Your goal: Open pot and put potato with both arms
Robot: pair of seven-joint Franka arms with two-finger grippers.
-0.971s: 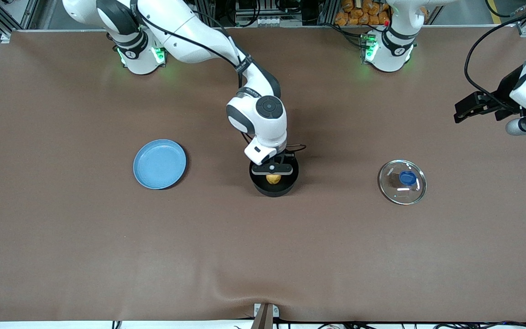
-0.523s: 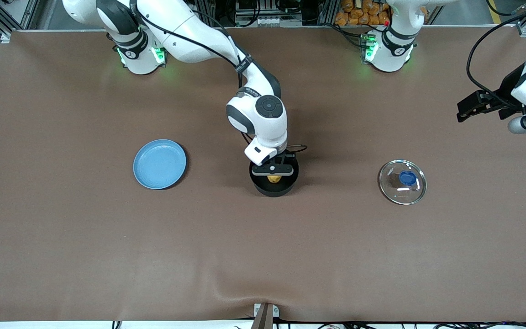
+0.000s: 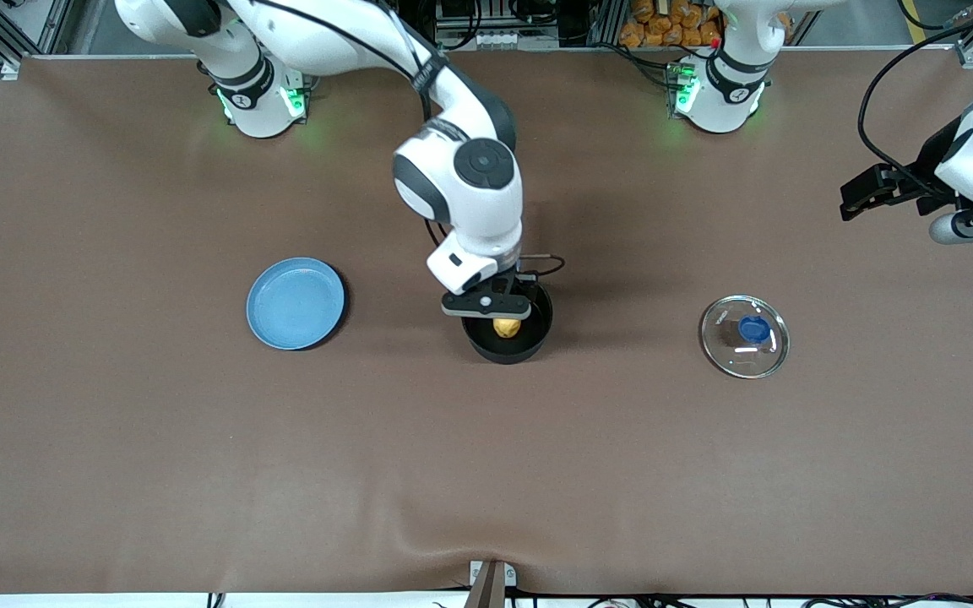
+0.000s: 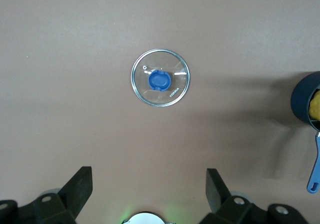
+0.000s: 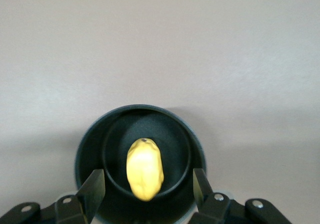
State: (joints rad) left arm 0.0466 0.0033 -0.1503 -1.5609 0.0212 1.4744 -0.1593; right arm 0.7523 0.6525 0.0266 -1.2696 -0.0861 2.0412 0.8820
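Brown cloth covers the counter [image 3: 199,473], on which four things can be counted: one pot [image 3: 507,329], one potato [image 3: 506,327], one glass lid [image 3: 745,335] and one light-blue plate [image 3: 296,303].

One black pot is seen near the middle of the counter, uncovered, with its blue handle [image 4: 315,163] shown only in the left wrist view. One yellow potato lies inside the pot on its bottom, untouched by anything. In the right wrist view it is seen lying lengthwise at the pot's centre.

One lid with a blue knob [image 3: 753,328] is laid flat on the counter, well apart from the pot, toward the left arm's end. One plate is set at about the same depth toward the right arm's end, with nothing on it.

Two arms are counted. The right hand [image 3: 486,306] is held over the pot's rim, its two fingers [image 5: 93,187] spread apart above the pot, with the potato below them and nothing gripped. The left hand [image 3: 862,192] is held high over the left arm's end of the counter, waiting; its two fingers [image 4: 80,185] are spread wide and hold nothing, with the lid seen below them.
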